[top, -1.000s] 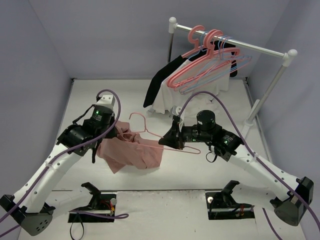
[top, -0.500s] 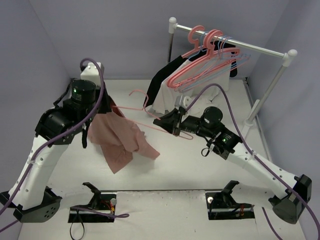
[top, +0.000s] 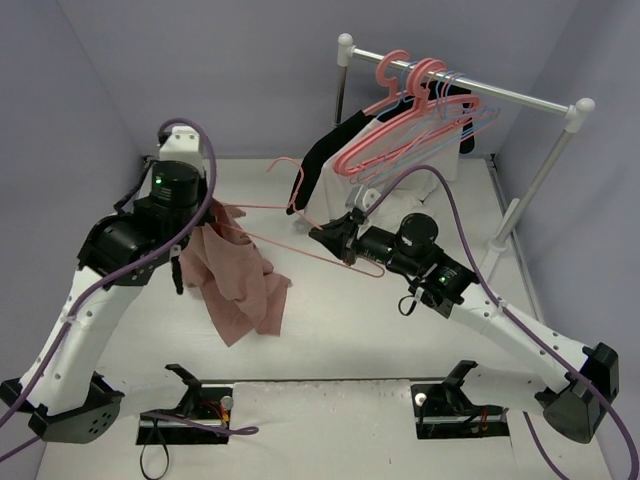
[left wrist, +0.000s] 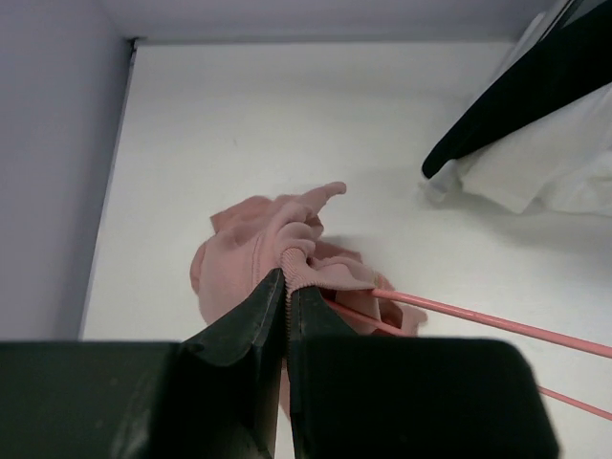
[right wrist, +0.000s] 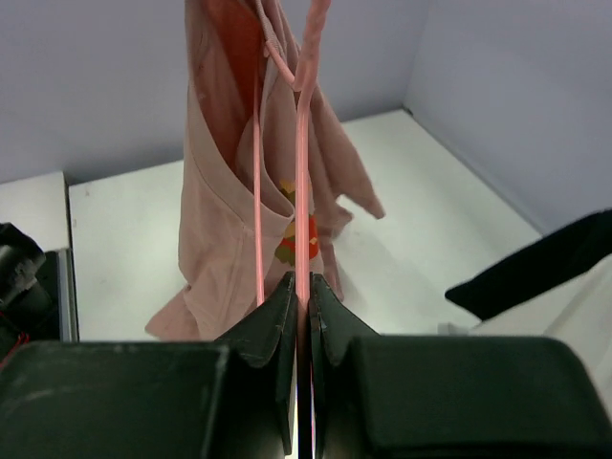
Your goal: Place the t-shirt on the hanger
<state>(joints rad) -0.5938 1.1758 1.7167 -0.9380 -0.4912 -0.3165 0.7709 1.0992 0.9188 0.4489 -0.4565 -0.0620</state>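
The left fingers (left wrist: 260, 314) are pinched fully together on a bunched, ribbed edge of the t-shirt (top: 238, 280). In the top view they are hidden beneath their own wrist. The salmon cloth hangs from them in a crumpled drape at about 9 o'clock of the counter (top: 340, 325). Whether its lowest corner touches the surface I cannot tell.

The right fingers (right wrist: 275, 330) are likewise closed tight, clamped on the thin wire of the hanger (top: 300, 222) near its 4 o'clock end. From there the frame stretches toward 10 o'clock, and one arm of it goes into the cloth just beside the left wrist. How far it reaches inside is concealed by folds. The hook stands free at 12 o'clock of the frame.

From the right wrist, two wires run toward 12 o'clock in front of the cloth, the left one going into its opening and the nearer one cut off by the picture's edge (the hook is not seen there). From the left wrist, both wires leave toward 3 o'clock, also cut off.

At 1 o'clock stands the rack (top: 500, 97). The black garment (top: 318, 165) and the white garment (top: 330, 203) hang there, partly behind the right arm's cable.
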